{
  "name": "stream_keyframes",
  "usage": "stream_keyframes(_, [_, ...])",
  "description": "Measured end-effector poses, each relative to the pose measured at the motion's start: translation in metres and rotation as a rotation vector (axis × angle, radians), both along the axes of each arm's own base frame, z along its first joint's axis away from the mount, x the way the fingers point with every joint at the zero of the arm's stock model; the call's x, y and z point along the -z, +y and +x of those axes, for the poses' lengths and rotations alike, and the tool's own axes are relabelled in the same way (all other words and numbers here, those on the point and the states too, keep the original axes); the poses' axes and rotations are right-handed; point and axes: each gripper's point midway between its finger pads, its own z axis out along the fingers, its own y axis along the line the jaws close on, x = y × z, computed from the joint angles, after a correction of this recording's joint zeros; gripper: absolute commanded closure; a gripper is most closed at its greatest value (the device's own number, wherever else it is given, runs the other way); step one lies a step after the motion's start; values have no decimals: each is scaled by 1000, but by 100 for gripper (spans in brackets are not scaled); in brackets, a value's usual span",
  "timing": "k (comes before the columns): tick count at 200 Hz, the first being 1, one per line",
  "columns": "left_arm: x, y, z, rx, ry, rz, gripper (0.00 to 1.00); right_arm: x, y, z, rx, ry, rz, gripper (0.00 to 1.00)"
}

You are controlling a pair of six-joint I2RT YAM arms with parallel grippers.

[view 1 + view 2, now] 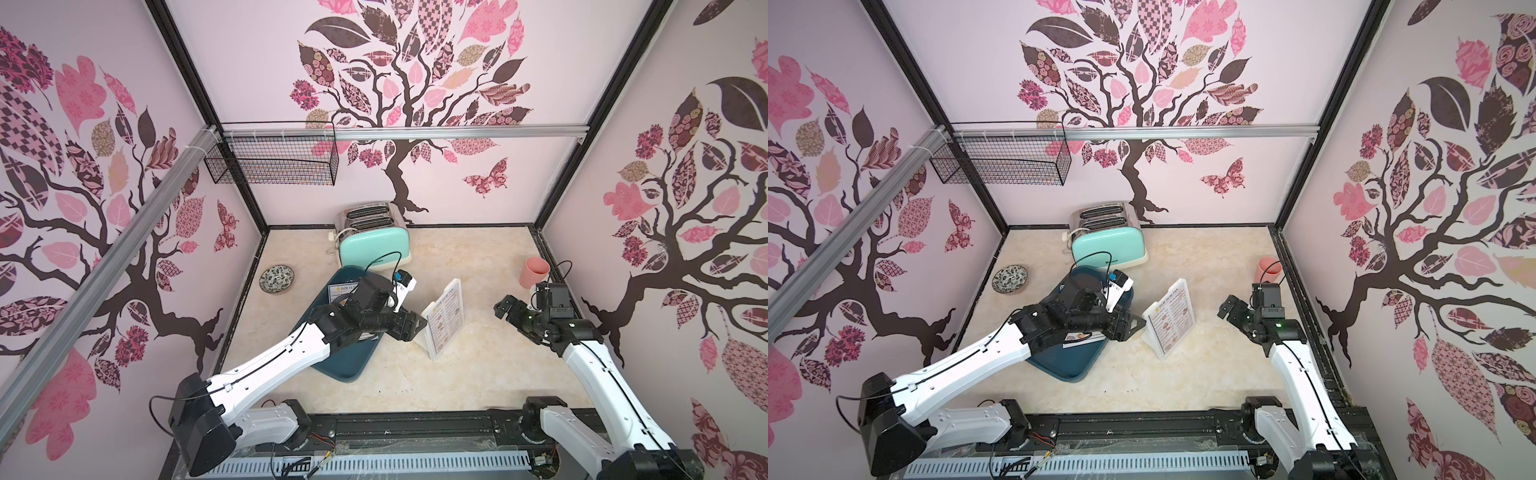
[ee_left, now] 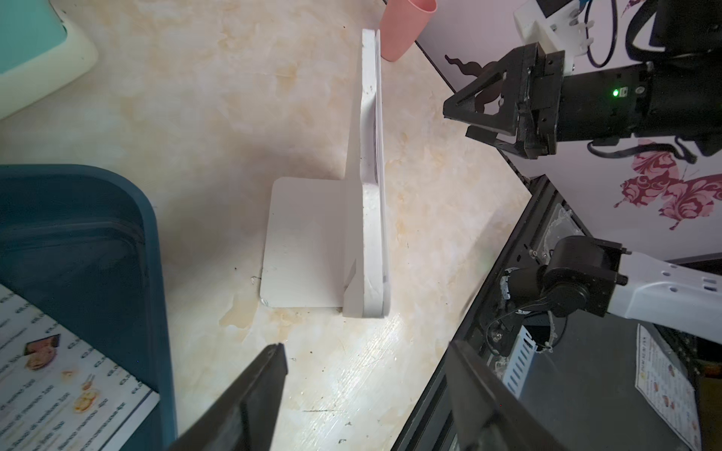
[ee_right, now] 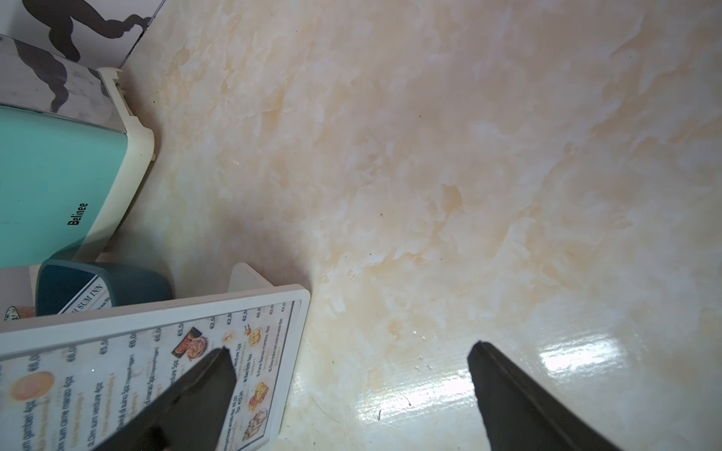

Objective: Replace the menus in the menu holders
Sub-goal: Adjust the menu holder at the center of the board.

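Left gripper, jaws apart and empty, could topple the holder rightward by bumping its back; right gripper, likewise apart and empty, sits clear.

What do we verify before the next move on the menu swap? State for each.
1. The menu holder stands upright on its foot: ok.
2. Holder emptied: not ok, the old menu sits in it.
3. Spare menu ready: ok, it lies in the teal tray.
4. Left pincer free: ok, its jaws are apart with nothing between them, aimed at the holder's back.
5. Right pincer free: ok, it is open, empty and beside the holder's front, not touching.
6. Path from the left pincer to the holder: ok, only bare table lies between.
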Motion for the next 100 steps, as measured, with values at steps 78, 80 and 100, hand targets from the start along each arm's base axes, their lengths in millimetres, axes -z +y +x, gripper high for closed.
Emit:
stream_keyframes(78, [20, -13, 8, 71, -50, 39, 59, 0, 1, 0, -3, -1, 5, 0])
stream_keyframes(80, [21, -13, 9, 72, -55, 43, 59, 0, 1, 0, -3, -1, 5, 0])
stream_keyframes(100, [23, -8, 17, 61, -117, 91, 61, 0, 1, 1, -4, -3, 6, 0])
